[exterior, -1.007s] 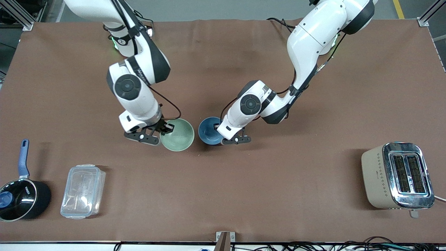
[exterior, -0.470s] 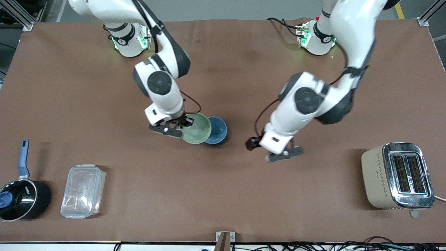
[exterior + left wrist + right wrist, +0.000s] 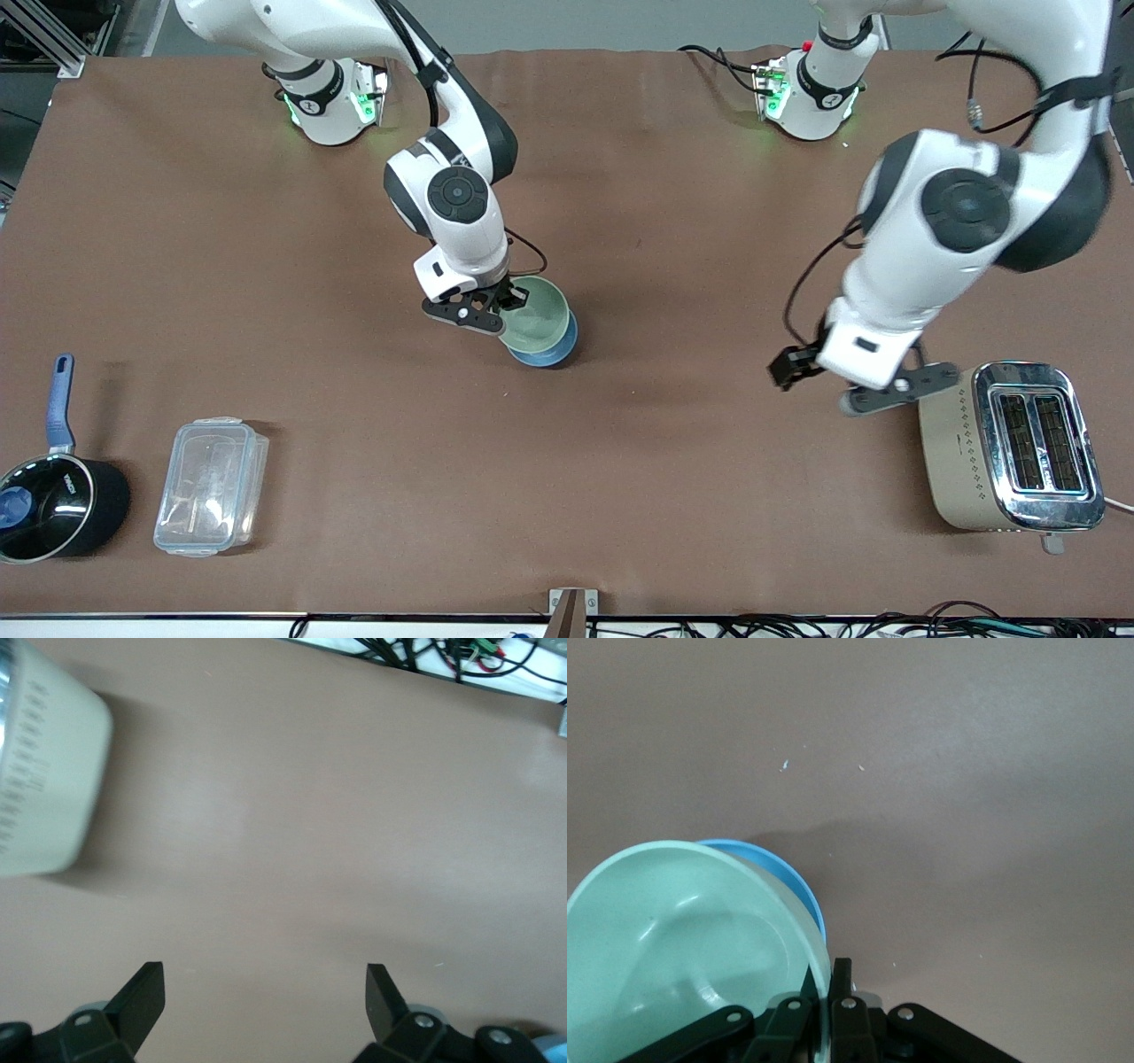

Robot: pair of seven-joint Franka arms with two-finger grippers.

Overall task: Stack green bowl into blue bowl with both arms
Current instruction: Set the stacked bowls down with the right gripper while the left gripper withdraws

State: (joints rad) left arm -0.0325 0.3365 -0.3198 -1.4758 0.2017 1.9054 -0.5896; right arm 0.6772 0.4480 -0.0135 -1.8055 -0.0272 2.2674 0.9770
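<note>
Over the matte blue bowl (image 3: 549, 352), the right gripper (image 3: 501, 306) pinches the sage-green bowl's (image 3: 536, 315) rim; the left gripper (image 3: 819, 385) hangs wide open beside the beige toaster (image 3: 952, 452).

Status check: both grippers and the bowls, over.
Right gripper shut on green bowl, which sits over blue bowl, not released. Left gripper open, empty, over bare table beside toaster. Nothing in the way.

Mid-tabletop (image 3: 620, 496), green bowl (image 3: 536, 312) gripped at rim by right end effector (image 3: 501, 310), over blue bowl (image 3: 547, 353). Left end effector (image 3: 819, 385) raised beside toaster (image 3: 1010, 447).
</note>
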